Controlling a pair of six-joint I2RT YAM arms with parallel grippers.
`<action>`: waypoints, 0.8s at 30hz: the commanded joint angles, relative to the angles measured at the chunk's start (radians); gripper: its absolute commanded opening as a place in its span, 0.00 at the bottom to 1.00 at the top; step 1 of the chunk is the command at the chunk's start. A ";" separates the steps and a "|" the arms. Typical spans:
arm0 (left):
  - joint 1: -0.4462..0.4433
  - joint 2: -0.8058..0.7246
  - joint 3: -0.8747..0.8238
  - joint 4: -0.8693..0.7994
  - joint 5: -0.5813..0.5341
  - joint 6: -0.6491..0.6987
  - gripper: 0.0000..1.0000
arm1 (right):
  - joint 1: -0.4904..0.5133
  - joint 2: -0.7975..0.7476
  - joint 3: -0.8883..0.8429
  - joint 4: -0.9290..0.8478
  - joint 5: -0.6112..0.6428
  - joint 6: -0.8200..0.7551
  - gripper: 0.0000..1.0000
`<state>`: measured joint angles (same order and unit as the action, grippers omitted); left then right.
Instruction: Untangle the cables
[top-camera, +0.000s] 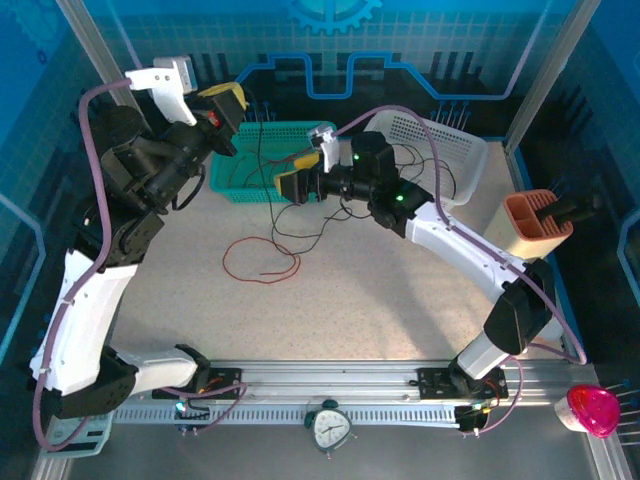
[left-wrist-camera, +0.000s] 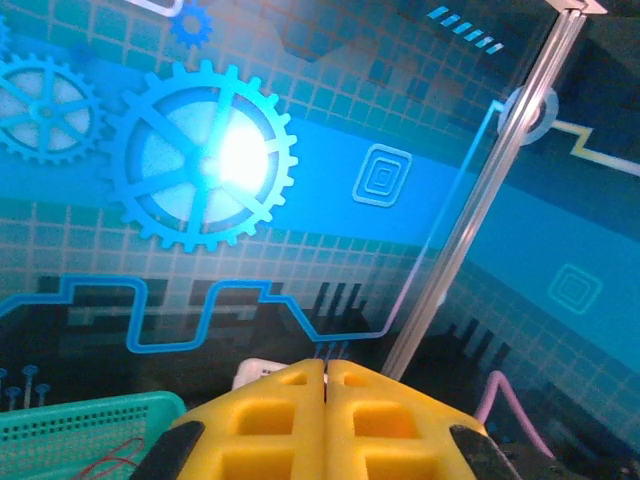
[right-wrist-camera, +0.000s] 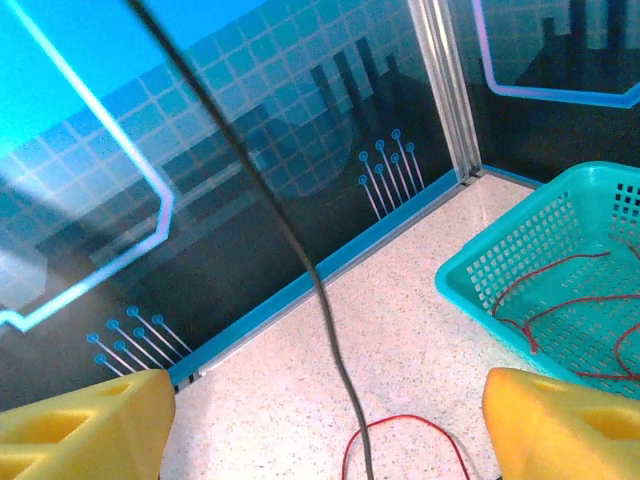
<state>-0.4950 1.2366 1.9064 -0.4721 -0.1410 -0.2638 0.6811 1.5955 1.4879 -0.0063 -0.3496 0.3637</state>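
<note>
- Top external view, bottom edge: an alarm clock (top-camera: 330, 428) stands at the middle, between the 2 arm bases, and a pink object (top-camera: 592, 410) sits in the lower right corner
- Above that, the speckled table (top-camera: 380, 300) carries the cables; the red cable (top-camera: 260, 280) lies as a loose loop left of centre, flat on the surface
- At the right edge, a tan holder (top-camera: 537, 225) stands upright with a dark object in it
- At the centre of the frame, the right gripper (top-camera: 295, 175) hangs above the table and points left, just beside the near right corner of the teal basket (top-camera: 230, 170)
- Its jaws stand wide apart; in the right wrist view the 2 yellow fingers (right-wrist-camera: 90, 430) sit at the lower corners, and the black cable (right-wrist-camera: 322, 295) runs from the top edge down between them, touching neither
- In that same view, the red loop shows on the table below the black strand, and more red strands lie inside the teal basket at the right
- Right of the teal basket, a white basket (top-camera: 450, 150) stands tilted
- Upper left, the left gripper (top-camera: 232, 103) is raised above the teal basket's far left corner
- In the left wrist view its yellow pads (left-wrist-camera: 280, 410) are pressed together with no gap; I cannot tell whether a strand is pinched there
</note>
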 joint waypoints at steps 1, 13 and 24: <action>-0.006 0.000 0.029 0.050 0.051 -0.043 0.00 | 0.013 0.021 0.028 -0.017 -0.007 -0.085 0.82; -0.007 0.001 0.039 0.059 0.080 -0.081 0.00 | 0.020 0.136 0.115 -0.008 -0.015 -0.059 0.77; -0.006 -0.023 0.020 0.057 0.081 -0.092 0.00 | -0.015 0.181 0.152 0.018 -0.016 0.007 0.09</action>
<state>-0.4950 1.2377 1.9232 -0.4492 -0.0700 -0.3420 0.6842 1.7714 1.6119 -0.0242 -0.3519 0.3416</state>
